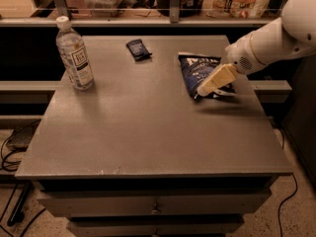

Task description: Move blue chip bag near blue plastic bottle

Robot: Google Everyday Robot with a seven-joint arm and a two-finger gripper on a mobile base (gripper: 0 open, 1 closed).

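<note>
Camera view shows you the gripper point(202, 90) reaching in from the right, its tip at the near edge of the blue chip bag point(196, 69), which lies on the right side of the tabletop point(148, 137). It does not grip the bag yet. The blue plastic bottle point(75, 56) stands upright far left, well apart; a small dark packet point(138, 49) lies between them, farther back.

Open tabletop point(148, 117) between tool point(203, 91) and bottle point(75, 56)

Small dark-blue packet point(138, 49), grey table point(148, 137), drawers point(155, 207) below
</note>
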